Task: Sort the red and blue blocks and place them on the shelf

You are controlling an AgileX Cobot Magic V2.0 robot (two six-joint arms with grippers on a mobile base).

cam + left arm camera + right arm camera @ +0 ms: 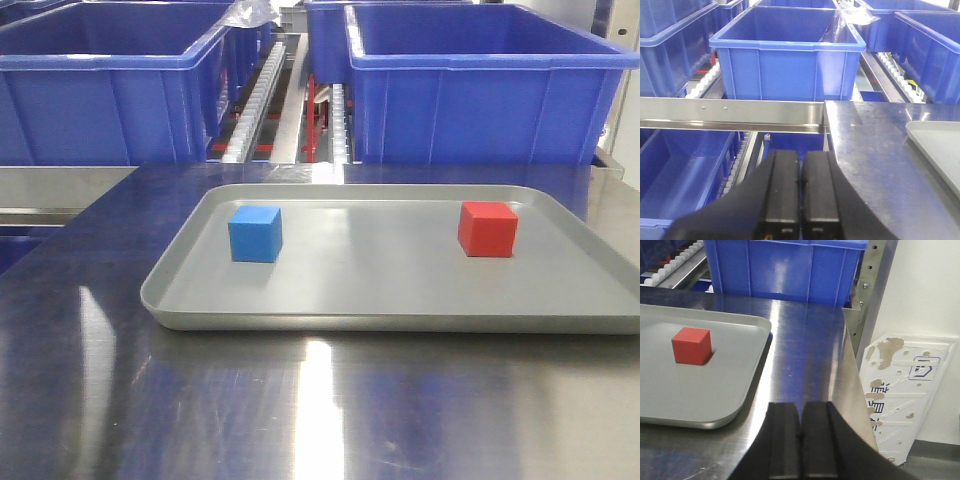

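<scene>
Blue block [255,233] and red block [488,228] sit well apart on the tray [400,310], probably one per arm. Left gripper [801,187] and right gripper [800,432] hang back, fingers together, empty; the bins [470,85] seem empty.

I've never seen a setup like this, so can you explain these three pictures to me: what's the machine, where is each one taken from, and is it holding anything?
This is a two-armed robot; each arm ends in a gripper. One picture looks forward from the robot; the other two come from cameras on its wrists. In the front view, a grey tray sits on a steel table, with a blue block on its left and a red block on its right. Behind are the shelf's big blue bins. The left wrist view shows the left gripper, its black fingers pressed together, holding nothing. The right wrist view shows the right gripper likewise shut and empty, near the red block.
</scene>
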